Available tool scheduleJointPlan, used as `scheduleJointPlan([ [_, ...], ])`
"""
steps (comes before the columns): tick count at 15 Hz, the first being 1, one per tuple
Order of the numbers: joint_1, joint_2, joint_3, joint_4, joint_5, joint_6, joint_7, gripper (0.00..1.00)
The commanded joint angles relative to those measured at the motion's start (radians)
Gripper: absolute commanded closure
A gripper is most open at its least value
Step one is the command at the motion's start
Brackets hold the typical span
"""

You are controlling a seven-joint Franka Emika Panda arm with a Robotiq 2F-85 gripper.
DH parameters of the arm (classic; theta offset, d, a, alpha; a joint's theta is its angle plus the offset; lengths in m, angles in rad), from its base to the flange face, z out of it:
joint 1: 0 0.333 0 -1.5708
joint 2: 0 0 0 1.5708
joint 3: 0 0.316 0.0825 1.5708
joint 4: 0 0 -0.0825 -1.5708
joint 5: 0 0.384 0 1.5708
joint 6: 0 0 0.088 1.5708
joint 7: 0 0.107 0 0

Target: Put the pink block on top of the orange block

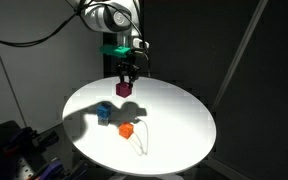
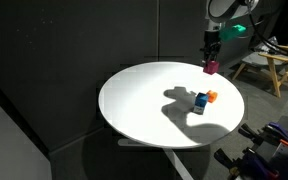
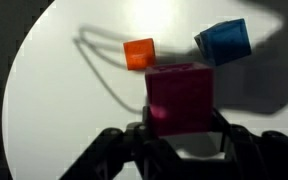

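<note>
Hand: I am running the hand (image 1: 125,76) from far away, and it is pointing straight down over the worktop (image 1: 179,115). Its two fingers are closing in on the sides of the pink block (image 1: 124,89), only as far apart as the block is wide.

Pink block: it is sitting between the fingers, and I am seeing it big and close in the wrist view (image 3: 179,97). It is looking lifted up off the worktop, with the other blocks lying lower down. In an exterior view it is hanging under the hand (image 2: 211,56) near the far side of the round top, at (image 2: 212,68).

Orange block: it is lying on the white worktop (image 2: 144,100), well apart from the pink block. In the wrist view I am seeing it (image 3: 138,53) just past the pink block's top left corner. I am seeing it in both exterior views too (image 1: 126,129) (image 2: 212,96).

Blue block (image 1: 104,113) (image 2: 200,102): it is lying near the orange block. In the wrist view (image 3: 224,42) a gap is showing between the two.

Shadow: the arm is throwing a dark shape over the blocks on the worktop (image 3: 44,100).
</note>
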Motion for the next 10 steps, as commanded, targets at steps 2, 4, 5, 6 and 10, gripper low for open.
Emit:
scheduleJointPlan([
  [2, -0.020, 0.029, -0.007, 0.033, -0.001, -0.042, -0.086, 0.69],
  [4, -0.027, 0.039, -0.009, 0.038, -0.001, -0.050, -0.113, 0.69],
  [5, -0.030, 0.044, -0.010, 0.042, -0.001, -0.054, -0.122, 0.69],
  [6, -0.032, 0.049, -0.012, 0.045, -0.001, -0.057, -0.126, 0.69],
  [10, -0.031, 0.045, -0.012, 0.019, 0.000, -0.036, -0.106, 0.69],
])
